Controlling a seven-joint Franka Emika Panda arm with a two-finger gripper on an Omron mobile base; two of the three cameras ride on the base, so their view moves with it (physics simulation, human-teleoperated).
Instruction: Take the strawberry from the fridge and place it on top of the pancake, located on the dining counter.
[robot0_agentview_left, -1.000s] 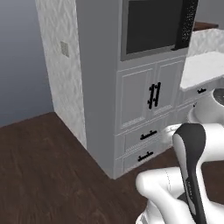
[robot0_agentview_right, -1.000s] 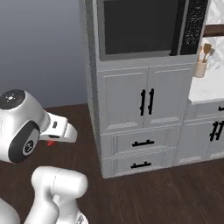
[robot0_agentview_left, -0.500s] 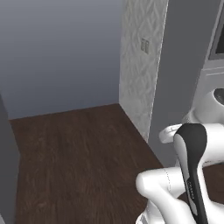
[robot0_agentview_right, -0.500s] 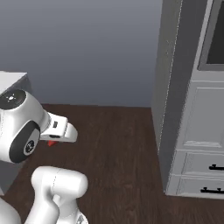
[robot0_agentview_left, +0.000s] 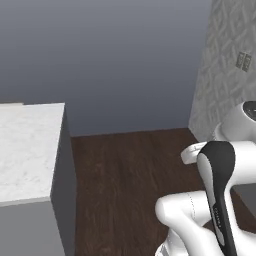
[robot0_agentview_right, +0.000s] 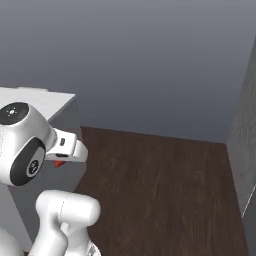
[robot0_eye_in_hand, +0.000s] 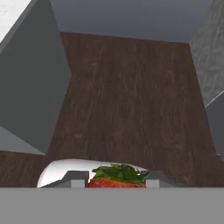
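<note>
The strawberry (robot0_eye_in_hand: 116, 176), red with green leaves, sits between my two dark fingertips at the bottom of the hand view, and my gripper (robot0_eye_in_hand: 114, 182) is shut on it. In the right base view a bit of the red strawberry (robot0_agentview_right: 59, 163) peeks out under the white hand. The dining counter (robot0_agentview_left: 26, 146), white marble-look with a grey side, stands at the left, and its corner (robot0_agentview_right: 36, 100) lies just behind the arm. Its grey side (robot0_eye_in_hand: 30, 83) is to the left in the hand view. The pancake and the fridge are out of view.
Dark wood floor (robot0_agentview_left: 125, 180) stretches ahead to a plain grey wall (robot0_agentview_right: 150, 60). A pale patterned wall with a switch plate (robot0_agentview_left: 243, 61) rises at the right. A grey panel edge (robot0_eye_in_hand: 215, 122) stands at the right of the hand view.
The whole picture has swung: the oven and panelled cabinets have slid out to the right and the marble counter has come in at the left. The strawberry stays in the shut gripper.
</note>
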